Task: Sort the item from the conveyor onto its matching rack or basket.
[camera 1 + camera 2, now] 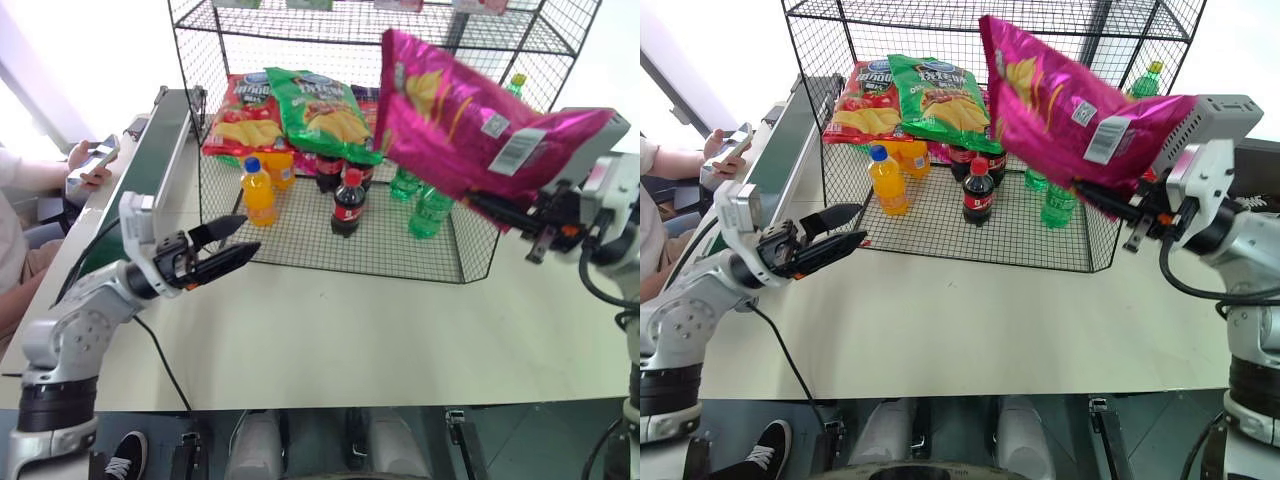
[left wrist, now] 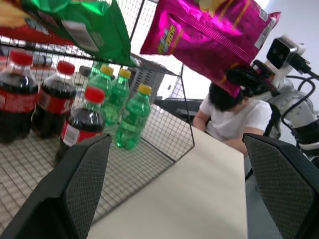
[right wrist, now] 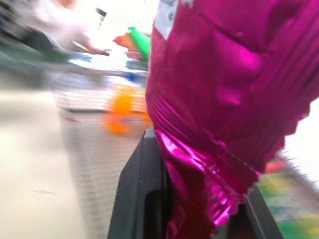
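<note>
Up at the right, the magenta-pink chip bag point(image 1: 470, 120) hangs in the air, pinched at its crimped lower edge by the right gripper point(image 1: 497, 212), whose two black fingers are pressed together on the foil. From that pinch the bag slants up and toward the left, its upper end in front of the black wire rack point(image 1: 940, 215), above the rack's bottom tier. On that tier stand orange point(image 1: 258, 191), cola point(image 1: 347, 203) and green point(image 1: 430, 210) bottles, with a red chip bag point(image 1: 243, 115) and a green chip bag point(image 1: 325, 112) lying on the wire shelf above them. The left gripper point(image 1: 232, 244) is well apart from the bag, well above the white table point(image 1: 330, 340) just before the rack's front left corner, its fingers spread and pinching nothing. The conveyor point(image 1: 150, 160) runs along the table's left side, where a person point(image 1: 20, 215) sits.
</note>
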